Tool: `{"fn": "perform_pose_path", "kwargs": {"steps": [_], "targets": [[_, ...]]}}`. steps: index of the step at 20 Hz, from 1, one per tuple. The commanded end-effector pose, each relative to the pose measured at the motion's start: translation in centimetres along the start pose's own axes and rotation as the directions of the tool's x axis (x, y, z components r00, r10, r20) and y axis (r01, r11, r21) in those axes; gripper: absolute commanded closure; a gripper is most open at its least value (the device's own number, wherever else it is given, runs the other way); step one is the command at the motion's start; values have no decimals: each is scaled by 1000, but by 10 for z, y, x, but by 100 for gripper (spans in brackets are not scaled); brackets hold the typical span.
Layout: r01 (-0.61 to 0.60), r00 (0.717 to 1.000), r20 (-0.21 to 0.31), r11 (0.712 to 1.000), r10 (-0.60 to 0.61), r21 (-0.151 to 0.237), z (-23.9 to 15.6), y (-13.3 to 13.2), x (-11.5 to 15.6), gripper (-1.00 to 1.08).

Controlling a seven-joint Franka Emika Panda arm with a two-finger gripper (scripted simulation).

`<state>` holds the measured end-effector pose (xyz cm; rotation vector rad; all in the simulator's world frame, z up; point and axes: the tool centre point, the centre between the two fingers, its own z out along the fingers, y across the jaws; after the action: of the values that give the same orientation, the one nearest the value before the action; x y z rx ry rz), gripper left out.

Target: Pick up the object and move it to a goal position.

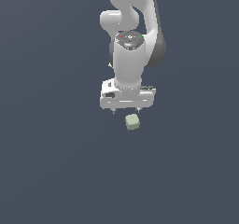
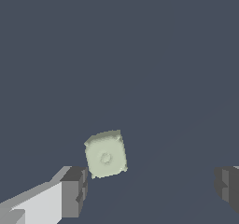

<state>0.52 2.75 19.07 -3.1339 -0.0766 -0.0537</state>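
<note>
At the end of the white, rounded Panda arm (image 1: 133, 41), the white gripper with grey finger pads (image 1: 126, 110) points straight down at the ground, and its jaws stand spread wide: in the wrist view the two grey pads (image 2: 74, 190) sit far apart at opposite sides, with bare floor between them. Nothing is held and nothing touches either pad. The small pale greenish-beige cube with rounded edges and matte faces (image 1: 132, 122) lies on the flat dark slate-blue floor (image 1: 51, 162), just past the fingertips in the exterior view and slightly toward that view's right of the gripper's centre. In the wrist view the cube (image 2: 106, 153) rests close beside one pad but apart from it, well away from the other, turned a little askew to the line of the fingers, with a faint round mark on its upper face.
</note>
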Motion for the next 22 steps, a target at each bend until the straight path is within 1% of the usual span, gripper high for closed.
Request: {"fn": "perform_pose_path", "kwargs": {"steps": [1,10,13,17,22], "targets": [[0,1000,0,1000,0,0,0,0,0,-92],[2,1000,-8,1000,-2,18,4,7,2,-92],[1,1000,-8,1000,-1,18,3,7,2,-92],[16,1000,-5,1000,-16,15,11,4,0,-92],[71,997,6,997,-71,8,36,-9,-8,-92]]}}
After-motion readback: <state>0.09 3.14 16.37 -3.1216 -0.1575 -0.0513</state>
